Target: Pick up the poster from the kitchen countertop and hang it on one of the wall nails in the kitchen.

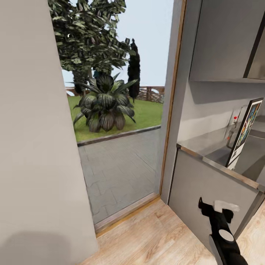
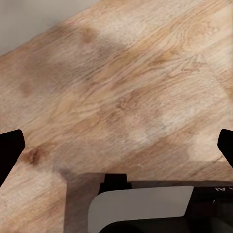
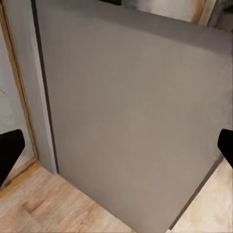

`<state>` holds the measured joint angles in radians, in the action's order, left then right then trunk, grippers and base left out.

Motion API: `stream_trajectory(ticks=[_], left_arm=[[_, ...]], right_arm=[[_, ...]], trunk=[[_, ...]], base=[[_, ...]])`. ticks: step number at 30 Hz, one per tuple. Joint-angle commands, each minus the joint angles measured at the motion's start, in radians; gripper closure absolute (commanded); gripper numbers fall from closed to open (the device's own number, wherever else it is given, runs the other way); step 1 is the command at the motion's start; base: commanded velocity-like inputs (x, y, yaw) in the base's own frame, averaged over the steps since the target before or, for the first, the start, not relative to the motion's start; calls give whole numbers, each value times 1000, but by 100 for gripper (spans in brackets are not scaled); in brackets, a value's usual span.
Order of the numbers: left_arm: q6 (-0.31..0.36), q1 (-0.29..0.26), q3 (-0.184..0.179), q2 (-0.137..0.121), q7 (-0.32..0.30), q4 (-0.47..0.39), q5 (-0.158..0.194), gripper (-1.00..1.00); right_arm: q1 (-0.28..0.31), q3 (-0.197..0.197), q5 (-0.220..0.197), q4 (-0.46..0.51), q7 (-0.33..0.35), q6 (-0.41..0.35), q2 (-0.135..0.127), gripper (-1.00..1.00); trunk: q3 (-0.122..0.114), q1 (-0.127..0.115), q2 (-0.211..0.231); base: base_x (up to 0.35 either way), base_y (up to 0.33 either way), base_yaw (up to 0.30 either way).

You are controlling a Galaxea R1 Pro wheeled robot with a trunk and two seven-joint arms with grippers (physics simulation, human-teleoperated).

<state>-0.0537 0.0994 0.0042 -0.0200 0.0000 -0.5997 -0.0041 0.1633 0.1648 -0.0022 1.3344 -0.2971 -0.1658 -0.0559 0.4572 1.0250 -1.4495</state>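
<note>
The poster [image 1: 244, 132] stands upright on the kitchen countertop [image 1: 206, 144] at the far right of the head view, seen nearly edge-on, with a black frame and colourful artwork. My right arm [image 1: 221, 235] hangs low in front of the grey cabinet side [image 1: 202, 187]. In the right wrist view my right gripper [image 3: 116, 150] is open and empty, facing that cabinet panel [image 3: 131, 116]. Over the wood floor [image 2: 126, 87], my left gripper [image 2: 116, 145] is open and holds nothing. The wall nails are out of view.
A tall glass door [image 1: 121, 140] with a wood-coloured frame looks onto a paved path and garden plants. A plain grey wall [image 1: 33, 147] stands close at the left. Clear glassware with small red bits stands behind the poster, and an upper cabinet [image 1: 224, 40] hangs above the counter.
</note>
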Motion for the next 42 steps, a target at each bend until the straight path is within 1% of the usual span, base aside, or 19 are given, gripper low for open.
stream_trajectory(ticks=[1,2,3,4,5,6,7,8,10,12,15,16,18,21,23,32,42], left_arm=[[-2,0,0,0,0,-1,0,-100],[-2,0,0,0,0,-1,0,-100],[-2,0,0,0,0,-1,0,-100],[-2,0,-1,0,0,0,0,-100],[-2,0,-1,0,0,0,0,-100],[-2,0,-1,0,0,0,0,-100],[-2,0,-1,0,0,0,0,-100],[-2,0,-2,1,0,0,0,-100],[-2,0,-2,1,0,0,0,-100],[-2,0,-2,1,0,0,0,-100],[-2,0,-3,1,0,0,0,-100],[-2,0,-3,1,0,0,0,-100],[-2,0,-3,2,0,0,0,-100],[-2,0,-3,2,0,0,0,-100],[-2,0,-3,2,0,0,0,-100],[-2,0,-3,2,0,0,0,-100],[-2,0,-3,2,0,-1,0,-100]], right_arm=[[43,-1,-1,19,-40,-49,-1,-100],[93,-1,0,31,-63,-101,-2,-100],[115,-1,0,35,-71,-125,-2,-100],[234,-1,5,45,-100,-223,-4,-100],[253,-1,7,46,-105,-230,-5,-100],[289,-1,9,46,-120,-242,-5,-100],[305,-1,9,46,-131,-247,-5,-100],[366,-3,12,44,-184,-260,-5,-100],[399,-6,12,40,-207,-267,-5,-100],[419,-7,12,39,-215,-281,-6,-100],[474,-7,13,32,-224,-343,-8,-100],[474,-7,13,32,-224,-343,-8,-100],[499,-7,13,26,-228,-364,-9,-100],[516,-5,13,15,-230,-374,-9,-100],[526,-3,13,-13,-231,-379,-10,-100],[531,-4,13,-40,-229,-381,-11,-100],[530,-1,13,-41,-230,-381,-11,-100]], trunk=[[1,0,-1],[1,0,-1],[1,0,-1],[1,0,-1],[1,0,-1],[1,0,-1],[1,0,-1],[1,0,-1],[1,0,-1],[1,0,-1],[1,0,-1],[1,0,-1],[1,0,-1],[1,0,-1],[1,0,-1],[1,0,-1],[-2,0,-1]], base=[[0,0,0],[0,0,0],[0,0,0],[0,0,0],[0,0,0],[0,0,0],[0,0,0],[0,0,0],[0,0,0],[0,0,0],[0,0,0],[0,0,0],[0,0,0],[0,0,0],[0,0,0],[0,0,-5],[0,0,-102]])
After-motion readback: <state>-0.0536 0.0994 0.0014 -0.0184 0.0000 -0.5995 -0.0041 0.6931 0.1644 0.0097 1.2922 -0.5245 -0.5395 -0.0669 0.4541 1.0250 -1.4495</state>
